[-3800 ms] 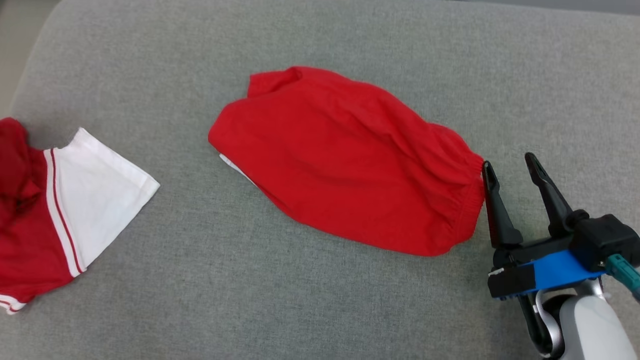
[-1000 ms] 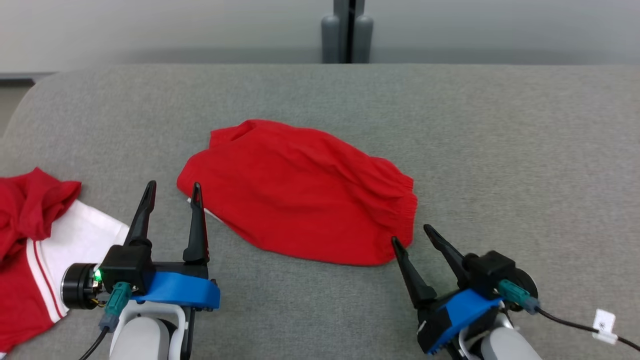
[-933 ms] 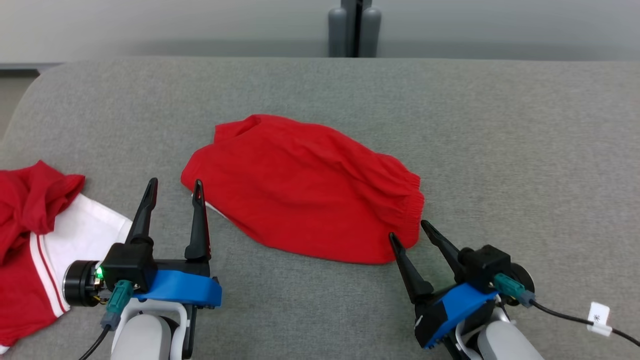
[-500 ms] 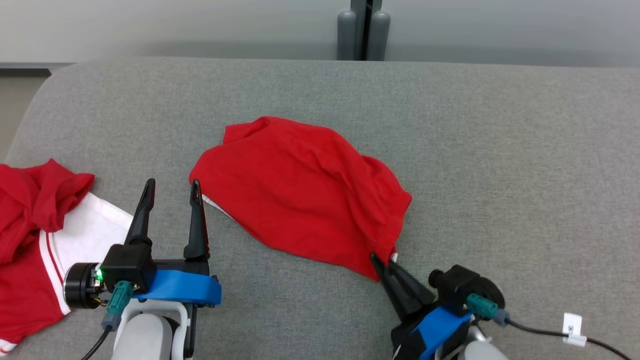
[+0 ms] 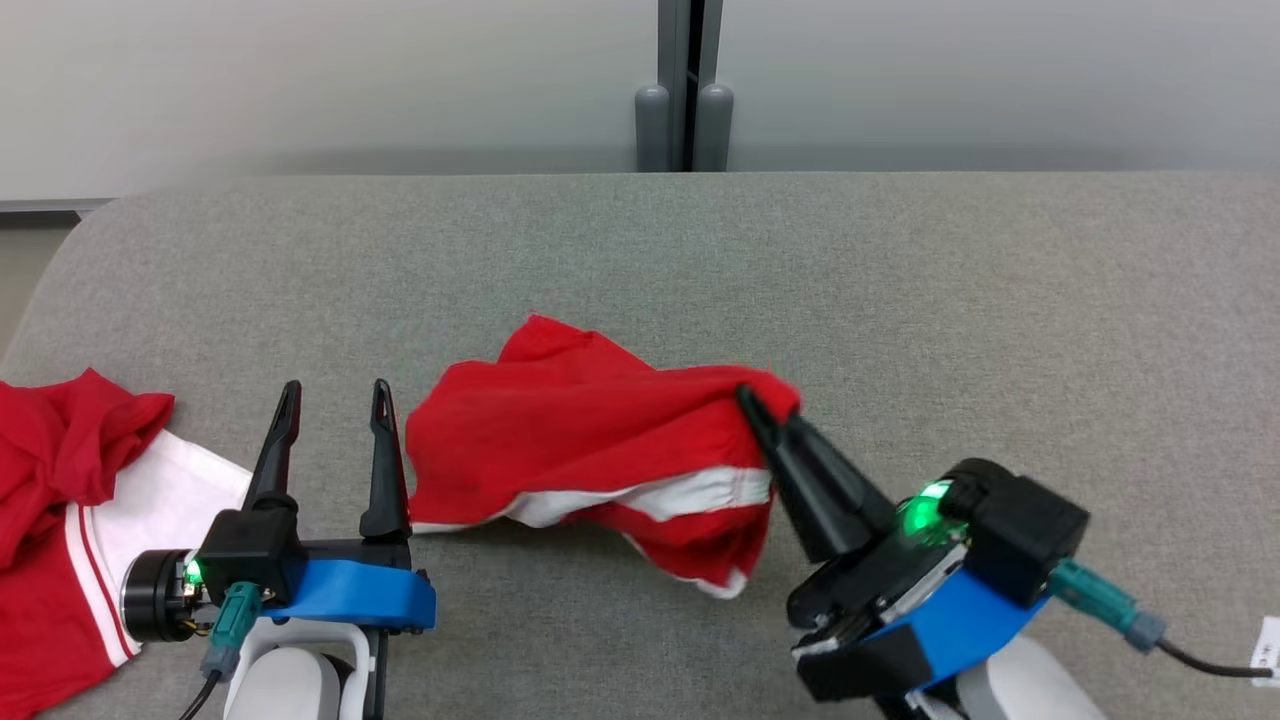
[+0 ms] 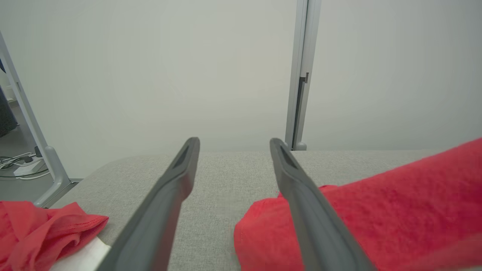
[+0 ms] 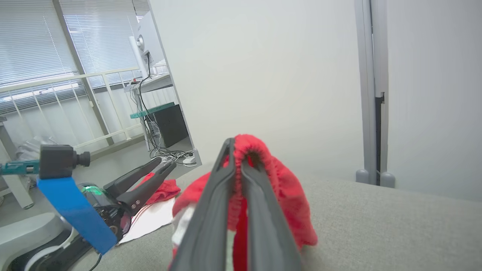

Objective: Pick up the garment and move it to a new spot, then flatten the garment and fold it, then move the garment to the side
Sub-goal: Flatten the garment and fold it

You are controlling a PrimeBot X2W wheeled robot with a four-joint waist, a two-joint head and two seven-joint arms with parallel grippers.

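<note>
Whereas on the grey cushion [image 5: 1000,300] the red garment [image 5: 580,440] lay flat a second ago, its right end now hangs from the right gripper [image 5: 752,402], shut on it and raised, so the pick-up looks begun. Leftward from that gripper the cloth trails down, ending just beside the open left gripper [image 5: 335,388].

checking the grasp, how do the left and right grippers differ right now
The left gripper has its jaws wide apart; the right gripper has them shut. The left holds nothing; the right pinches an edge of the garment. The left points straight up the head view beside the garment's left end; the right slants up and leftward at its right end. Both are long and dark.
</note>
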